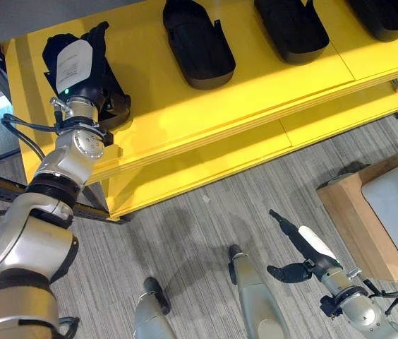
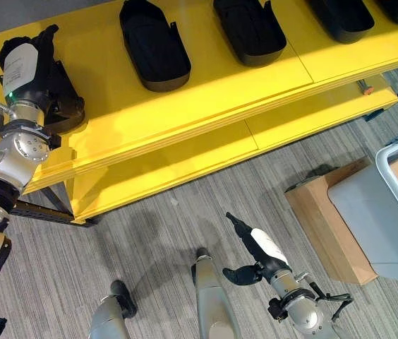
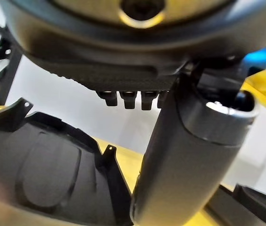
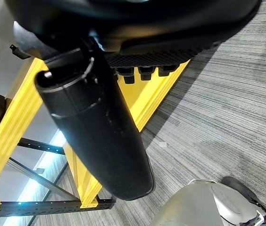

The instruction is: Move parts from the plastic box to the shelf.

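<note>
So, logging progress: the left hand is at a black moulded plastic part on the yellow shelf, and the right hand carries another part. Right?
Not quite. The right hand hangs open over the grey carpet, carrying nothing, as the right eye view shows. The left hand is at the black moulded plastic part on the yellow shelf.

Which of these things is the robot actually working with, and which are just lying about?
Part of the job:
black part under the left hand
other black parts already on the yellow shelf
grey plastic box on the floor
right hand, open and empty

Just lying about:
cardboard box beside the plastic box
</note>
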### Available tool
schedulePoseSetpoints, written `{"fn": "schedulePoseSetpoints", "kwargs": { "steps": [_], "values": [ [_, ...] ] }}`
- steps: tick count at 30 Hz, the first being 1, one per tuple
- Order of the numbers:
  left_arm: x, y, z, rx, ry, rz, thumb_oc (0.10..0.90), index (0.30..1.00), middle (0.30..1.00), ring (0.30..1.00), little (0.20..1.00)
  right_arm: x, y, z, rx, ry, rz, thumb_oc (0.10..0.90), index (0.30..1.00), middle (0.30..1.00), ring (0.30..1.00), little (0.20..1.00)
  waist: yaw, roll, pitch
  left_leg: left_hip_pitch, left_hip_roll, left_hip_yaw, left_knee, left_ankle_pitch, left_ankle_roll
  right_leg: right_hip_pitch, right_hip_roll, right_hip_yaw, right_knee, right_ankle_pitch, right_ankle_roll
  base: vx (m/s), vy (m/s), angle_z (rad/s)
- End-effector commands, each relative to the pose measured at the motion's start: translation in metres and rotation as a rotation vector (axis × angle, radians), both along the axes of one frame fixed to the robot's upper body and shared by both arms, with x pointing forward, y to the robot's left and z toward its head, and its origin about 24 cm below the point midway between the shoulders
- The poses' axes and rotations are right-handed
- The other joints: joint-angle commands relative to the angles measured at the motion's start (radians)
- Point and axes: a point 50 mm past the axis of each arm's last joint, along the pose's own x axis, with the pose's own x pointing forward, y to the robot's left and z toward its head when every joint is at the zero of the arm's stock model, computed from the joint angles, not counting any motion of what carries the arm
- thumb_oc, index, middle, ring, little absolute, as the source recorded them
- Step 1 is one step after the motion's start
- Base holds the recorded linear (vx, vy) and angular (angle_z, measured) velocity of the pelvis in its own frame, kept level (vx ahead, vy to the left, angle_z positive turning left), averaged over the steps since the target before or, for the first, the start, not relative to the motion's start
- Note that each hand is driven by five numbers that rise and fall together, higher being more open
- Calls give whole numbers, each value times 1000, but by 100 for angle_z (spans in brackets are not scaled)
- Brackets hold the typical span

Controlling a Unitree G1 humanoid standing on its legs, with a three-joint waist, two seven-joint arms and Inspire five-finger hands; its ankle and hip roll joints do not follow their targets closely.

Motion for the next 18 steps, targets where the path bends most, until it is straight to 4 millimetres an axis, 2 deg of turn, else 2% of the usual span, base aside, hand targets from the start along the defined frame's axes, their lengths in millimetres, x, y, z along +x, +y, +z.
{"fn": "schedulePoseSetpoints", "kwargs": {
  "steps": [1,18],
  "values": [
    [-11,-1,67,86,-198,-22,900,1000,1000,1000,1000,1,-4,33,29,-153,46,900,1000,1000,1000,1000,1,15,-67,-55,-35,-70,82,-21,70,31,-21,-20,-53,71,23,0,0,0],
    [-11,-4,63,242,-149,-23,900,1000,1000,1000,1000,-1,-7,32,21,-158,40,900,1000,1000,1000,1000,3,19,-64,-54,-38,-72,83,-22,71,30,-23,-21,-44,69,24,0,0,0]
  ]
}}
